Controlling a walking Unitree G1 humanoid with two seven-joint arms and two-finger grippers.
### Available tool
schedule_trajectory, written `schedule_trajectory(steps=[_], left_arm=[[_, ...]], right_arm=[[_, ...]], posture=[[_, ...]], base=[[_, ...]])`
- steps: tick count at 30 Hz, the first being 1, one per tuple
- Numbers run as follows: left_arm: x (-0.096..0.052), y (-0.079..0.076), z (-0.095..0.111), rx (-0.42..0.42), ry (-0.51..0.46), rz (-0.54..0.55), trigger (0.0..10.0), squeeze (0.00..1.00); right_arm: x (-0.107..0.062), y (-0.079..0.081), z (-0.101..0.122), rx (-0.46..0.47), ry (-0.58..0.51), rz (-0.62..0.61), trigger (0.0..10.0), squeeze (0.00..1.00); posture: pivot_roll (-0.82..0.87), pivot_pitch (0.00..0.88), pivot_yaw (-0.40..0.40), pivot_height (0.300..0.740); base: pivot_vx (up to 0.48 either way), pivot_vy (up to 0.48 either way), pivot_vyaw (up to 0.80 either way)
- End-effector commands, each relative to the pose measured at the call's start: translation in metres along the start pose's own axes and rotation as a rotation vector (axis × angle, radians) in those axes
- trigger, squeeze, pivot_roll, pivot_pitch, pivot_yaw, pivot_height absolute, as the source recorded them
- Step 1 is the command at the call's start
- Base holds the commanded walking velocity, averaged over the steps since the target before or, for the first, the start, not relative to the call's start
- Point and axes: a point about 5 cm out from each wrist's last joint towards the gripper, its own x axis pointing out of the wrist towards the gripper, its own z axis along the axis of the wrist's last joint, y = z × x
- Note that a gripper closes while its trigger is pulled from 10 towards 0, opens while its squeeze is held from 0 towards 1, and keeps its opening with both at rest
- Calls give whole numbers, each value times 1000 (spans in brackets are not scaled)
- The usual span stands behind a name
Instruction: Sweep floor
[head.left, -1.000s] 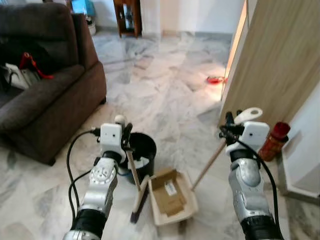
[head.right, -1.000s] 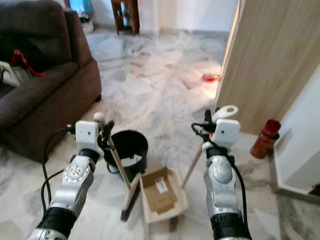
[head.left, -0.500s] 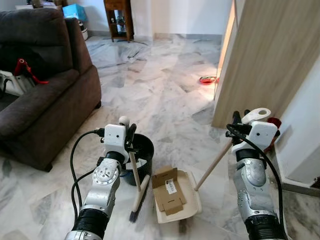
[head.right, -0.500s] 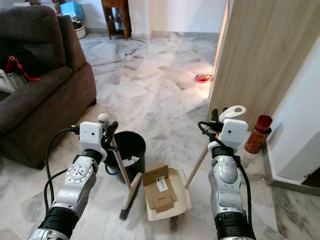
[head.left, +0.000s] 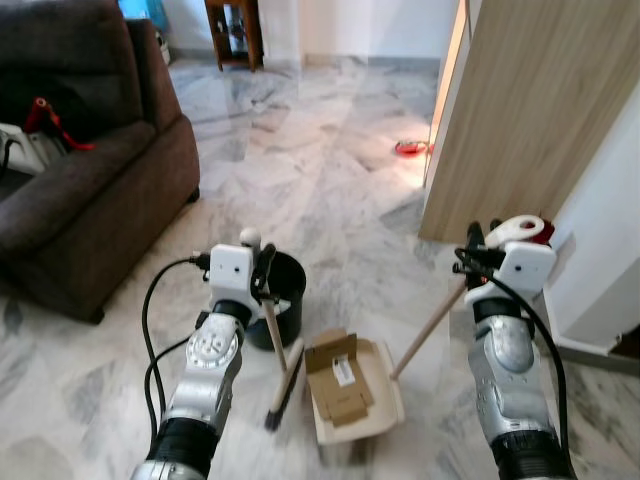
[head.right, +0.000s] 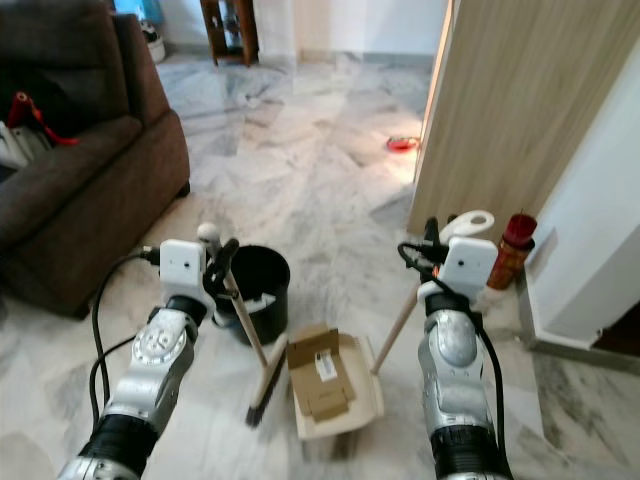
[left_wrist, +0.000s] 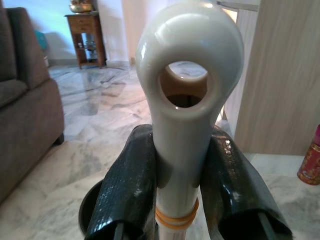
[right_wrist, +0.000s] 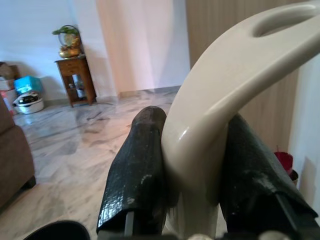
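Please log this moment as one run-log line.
left gripper: shut on broom | right gripper: shut on dustpan handle | cardboard: in dustpan | bucket: behind broom

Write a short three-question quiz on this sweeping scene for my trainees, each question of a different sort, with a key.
1. True or false: the cardboard lies in the dustpan.
2. Which gripper holds the broom? A left B right
3. Fill in: the black bucket stands on the ____.

Key
1. True.
2. A: the left gripper is shut on the broom; the right gripper is shut on the dustpan handle.
3. Floor.
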Motion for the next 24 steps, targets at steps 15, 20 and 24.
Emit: schedule_trajectory(steps=[15, 20, 24], left_arm=[[2, 2, 9, 13, -50, 11, 10000, 0], [2, 2, 8, 7, -46, 15, 10000, 0], [3, 3, 9, 4, -45, 16, 10000, 0]], right_arm=[[6, 4, 11, 16, -47, 14, 10000, 0], [7, 4, 11, 22, -48, 11, 10000, 0], [8, 3, 11, 27, -50, 1, 10000, 0]], posture=[[-68, 0, 47, 740], [-66, 0, 47, 740], [-61, 0, 45, 740]], base=[[-111, 0, 0], [0, 0, 0], [0, 60, 0]])
